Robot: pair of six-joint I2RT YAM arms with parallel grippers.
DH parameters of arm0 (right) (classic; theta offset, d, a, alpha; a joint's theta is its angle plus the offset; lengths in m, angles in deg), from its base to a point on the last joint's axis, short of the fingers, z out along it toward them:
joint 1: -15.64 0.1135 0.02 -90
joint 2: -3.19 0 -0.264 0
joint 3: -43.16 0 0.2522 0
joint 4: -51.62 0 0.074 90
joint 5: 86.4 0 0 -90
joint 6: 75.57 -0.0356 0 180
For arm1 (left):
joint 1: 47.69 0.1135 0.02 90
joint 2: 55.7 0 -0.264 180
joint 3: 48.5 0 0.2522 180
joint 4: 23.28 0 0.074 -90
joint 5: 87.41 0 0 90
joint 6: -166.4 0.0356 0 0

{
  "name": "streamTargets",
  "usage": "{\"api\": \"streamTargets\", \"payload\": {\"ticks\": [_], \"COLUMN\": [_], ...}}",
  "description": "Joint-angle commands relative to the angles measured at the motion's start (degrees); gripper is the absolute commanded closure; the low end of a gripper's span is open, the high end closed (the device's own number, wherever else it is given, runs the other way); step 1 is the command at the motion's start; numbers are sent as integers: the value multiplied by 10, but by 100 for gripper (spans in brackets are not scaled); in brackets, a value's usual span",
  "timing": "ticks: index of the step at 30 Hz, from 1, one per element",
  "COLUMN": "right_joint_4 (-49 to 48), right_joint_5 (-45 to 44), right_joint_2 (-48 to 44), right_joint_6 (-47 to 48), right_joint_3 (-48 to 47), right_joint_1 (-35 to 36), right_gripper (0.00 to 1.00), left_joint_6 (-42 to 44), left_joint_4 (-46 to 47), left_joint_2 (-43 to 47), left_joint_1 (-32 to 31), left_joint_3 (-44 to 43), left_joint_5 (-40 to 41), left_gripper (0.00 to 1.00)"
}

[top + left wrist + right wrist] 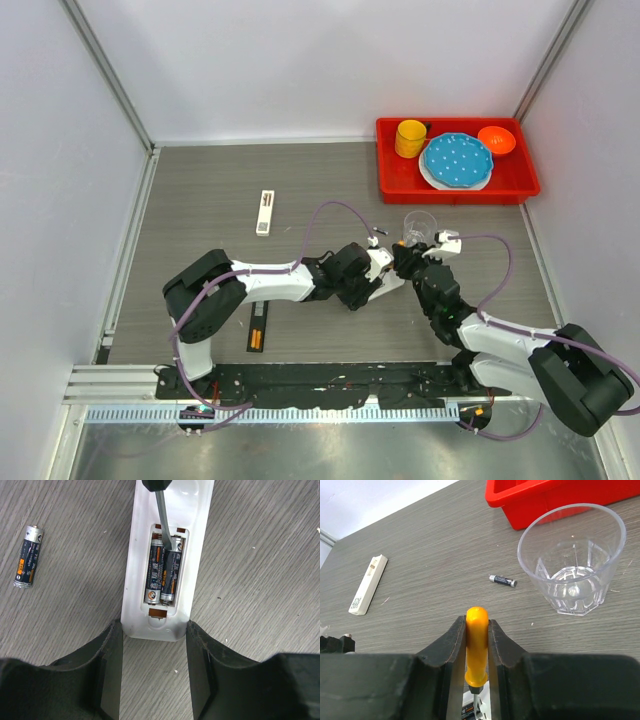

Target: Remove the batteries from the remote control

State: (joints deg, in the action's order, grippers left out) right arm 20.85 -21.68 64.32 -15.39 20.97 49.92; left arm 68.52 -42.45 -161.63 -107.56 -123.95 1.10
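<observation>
Left gripper [154, 630] clamps the near end of the remote control [137, 580], two batteries [161, 575] seated just beyond its fingertips; right gripper [477, 630] clenches the screwdriver [476, 655], tip at one cell.

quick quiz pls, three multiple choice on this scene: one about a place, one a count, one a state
1. Where is the loose dark cylindrical battery relative to the white remote control?
A on top of it
B inside its compartment
C beside it on the grey wood-grain table

2. How many cells sit in the remote's open compartment?
A one
B two
C four

3. What state is the right gripper in?
A shut on the orange-handled screwdriver
B open and empty
C shut on a battery

Key:
1 C, it lies on bare table clear of the remote.
2 B, two lie side by side.
3 A, both fingers press the handle.
</observation>
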Motion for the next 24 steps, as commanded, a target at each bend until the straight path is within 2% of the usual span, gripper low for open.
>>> {"api": "streamTargets", "payload": {"ticks": [1,18,24], "right_joint_4": [-27,-37,-19], "right_joint_5": [-30,-24,-18], "right_joint_2": [-7,40,29], "right_joint_6": [20,57,93], "right_joint_3": [-28,-29,-29], "right_joint_1": [3,3,3], "right_gripper": [99,99,99], "left_joint_6": [0,1,1], "left_joint_4": [-48,-50,-50], "left_joint_2": [-34,-38,-39], "left_joint_1": [-4,-3,-3], "left_joint_3": [8,4,3], "left_joint_5": [0,-5,-6], "left_gripper": [89,90,90]}}
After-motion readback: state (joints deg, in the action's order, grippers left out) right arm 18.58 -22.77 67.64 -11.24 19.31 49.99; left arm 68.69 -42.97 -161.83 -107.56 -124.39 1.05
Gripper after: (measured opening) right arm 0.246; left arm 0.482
